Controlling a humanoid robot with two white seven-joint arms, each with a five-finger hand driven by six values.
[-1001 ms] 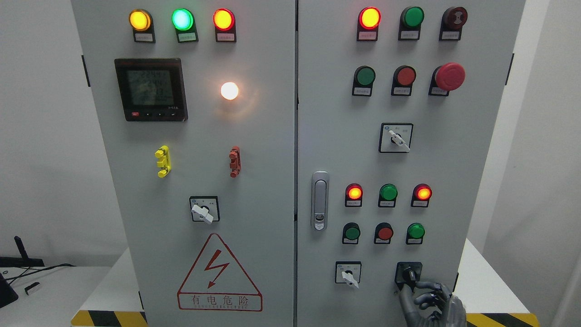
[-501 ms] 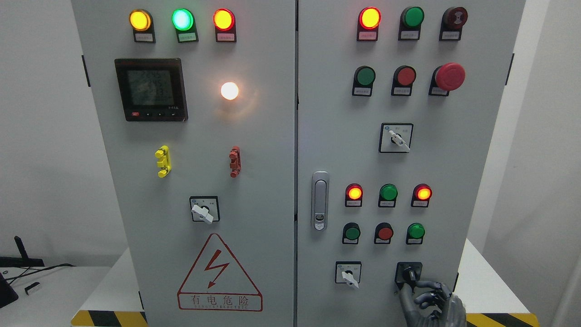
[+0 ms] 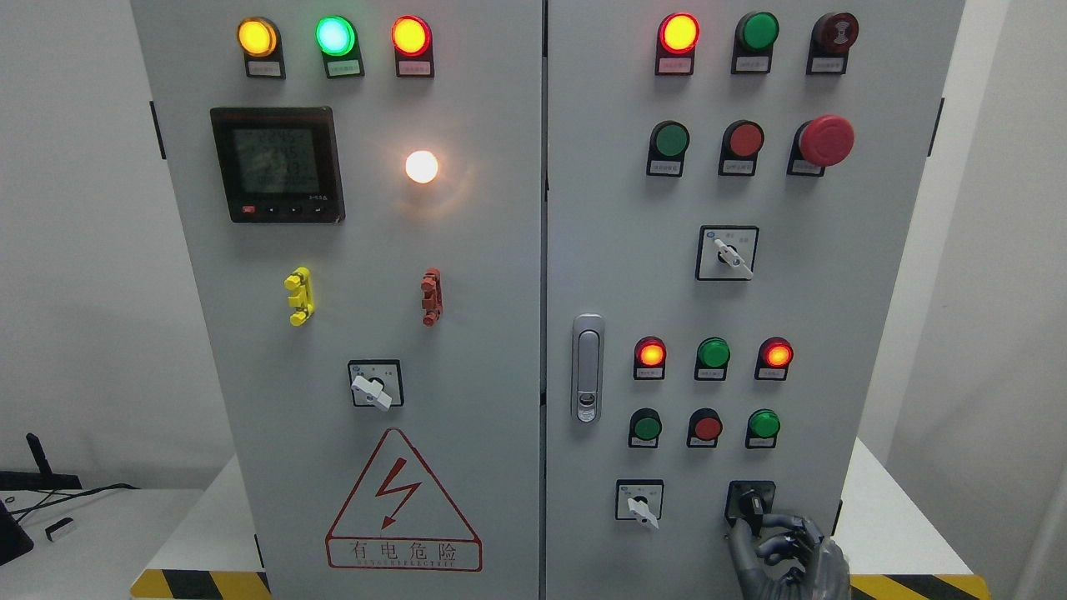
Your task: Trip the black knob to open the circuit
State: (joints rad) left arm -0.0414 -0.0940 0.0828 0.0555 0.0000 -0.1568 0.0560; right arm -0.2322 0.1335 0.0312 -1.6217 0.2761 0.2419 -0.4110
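Right hand sits at the cabinet's five o'clock corner. Its curled fingers touch the black knob; firm grasp cannot be confirmed.

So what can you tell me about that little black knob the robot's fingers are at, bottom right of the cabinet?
The black knob is a small rotary switch on a square black plate, low on the grey cabinet's right door, right of a white-handled switch. It looks like dark, slightly glossy plastic, its handle pointing down and a little right. The robot's right hand reaches up from below, dark fingertips at the knob's lower edge; a firm grip cannot be confirmed.
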